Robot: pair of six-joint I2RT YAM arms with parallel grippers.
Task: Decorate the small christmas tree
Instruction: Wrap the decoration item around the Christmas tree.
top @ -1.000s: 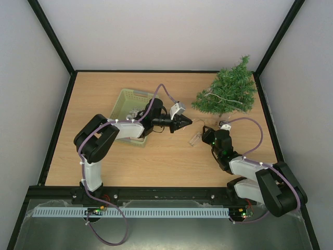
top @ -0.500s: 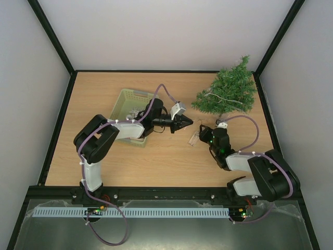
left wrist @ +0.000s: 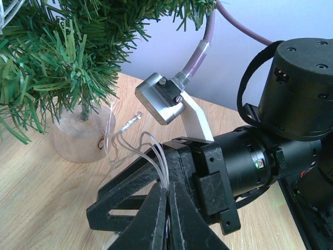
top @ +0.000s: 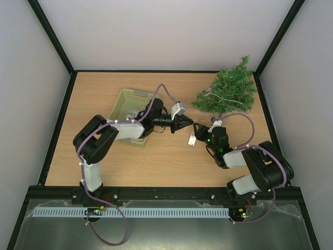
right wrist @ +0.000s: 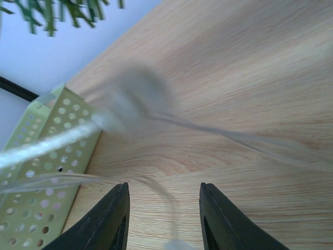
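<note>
Presently logged, top view read as a clock face, centre of table [top: 104, 161] taken as hub:

1. small christmas tree [top: 229, 92]: found at approx. 2 o'clock, far-right corner, set on a pale round wooden base [left wrist: 78, 140]. A thin pale strand [top: 225, 99] is seen draped across the branches.
2. left gripper [top: 188, 123]: located just past hub, aimed twd. 3 o'clock. Fingers are pressed together on a clear wire bundle [left wrist: 161, 166], pinched at the tips.
3. right gripper [top: 202, 136]: placed at approx. 4 o'clock of the left one, near it. Fingers are held apart. A blurred wire is seen crossing in front; contact can't be told. A small white piece [top: 192, 139] is noted just beside the tips.
4. pale green basket [top: 125, 101]: at approx. 10 o'clock, partly covered by the left arm.
</note>
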